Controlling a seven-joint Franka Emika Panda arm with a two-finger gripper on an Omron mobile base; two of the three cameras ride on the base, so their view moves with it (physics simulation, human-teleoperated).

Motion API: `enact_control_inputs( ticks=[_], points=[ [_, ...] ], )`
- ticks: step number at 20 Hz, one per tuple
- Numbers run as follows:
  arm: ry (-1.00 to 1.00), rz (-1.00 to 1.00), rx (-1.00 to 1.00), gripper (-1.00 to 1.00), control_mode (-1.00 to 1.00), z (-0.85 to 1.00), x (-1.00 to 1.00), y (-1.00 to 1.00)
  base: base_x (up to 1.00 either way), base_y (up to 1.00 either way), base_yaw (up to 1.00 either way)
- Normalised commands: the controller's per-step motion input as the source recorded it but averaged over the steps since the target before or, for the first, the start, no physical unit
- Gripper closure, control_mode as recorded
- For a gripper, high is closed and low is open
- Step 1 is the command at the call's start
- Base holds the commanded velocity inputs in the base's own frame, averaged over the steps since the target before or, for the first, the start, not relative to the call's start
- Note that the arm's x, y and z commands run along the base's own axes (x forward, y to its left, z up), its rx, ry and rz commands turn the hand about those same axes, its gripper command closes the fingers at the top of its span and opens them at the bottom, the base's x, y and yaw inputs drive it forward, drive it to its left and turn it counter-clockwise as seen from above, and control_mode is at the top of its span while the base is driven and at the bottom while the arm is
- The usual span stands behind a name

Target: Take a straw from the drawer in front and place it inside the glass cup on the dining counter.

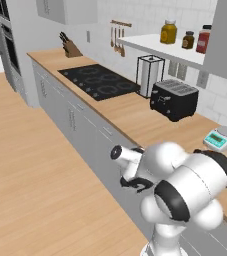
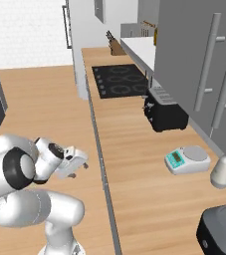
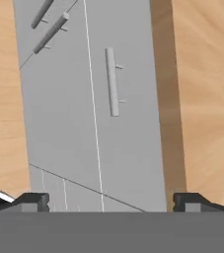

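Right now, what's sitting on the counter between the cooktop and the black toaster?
A white paper towel roll in its holder stands between the cooktop and the toaster, clearest in the left base view.

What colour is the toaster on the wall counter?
Black toaster, clearest in the left base view.

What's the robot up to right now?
Gripper open, empty. Drawer shut, handle ahead, untouched. Straw unseen. Nothing in the way.

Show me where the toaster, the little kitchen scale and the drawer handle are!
Toaster [image 1: 174, 99]: left base view, on its black front side.
Kitchen scale [image 2: 186, 160]: right base view, on its white body beside the round pan.
Drawer handle [image 3: 112, 81]: hand view, middle of the silver bar.
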Motion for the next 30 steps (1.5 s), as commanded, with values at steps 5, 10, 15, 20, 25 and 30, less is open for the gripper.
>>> enact_control_inputs(
  ticks=[5,10,15,20,25,30],
  points=[
    [0.01,0.02,-0.30,-1.00,-1.00,-0.39,0.30,0.00,0.00,0.00,0.00],
    [0.00,0.00,-0.13,-1.00,-1.00,-0.26,0.57,0.00,0.00,0.00,0.00],
    [0.00,-0.06,-0.04,-1.00,-1.00,-0.21,0.55,0.00,0.00,0.00,0.00],
    [-0.09,-0.07,-0.05,-1.00,-1.00,-0.39,0.08,-0.05,0.00,0.00,0.00],
    [-0.19,0.00,-0.02,-1.00,-1.00,-0.21,0.30,-0.24,0.00,0.00,0.00],
    [-0.17,0.00,0.00,-1.00,-1.00,-0.13,0.17,-0.37,0.00,0.00,0.00]
  ],
)
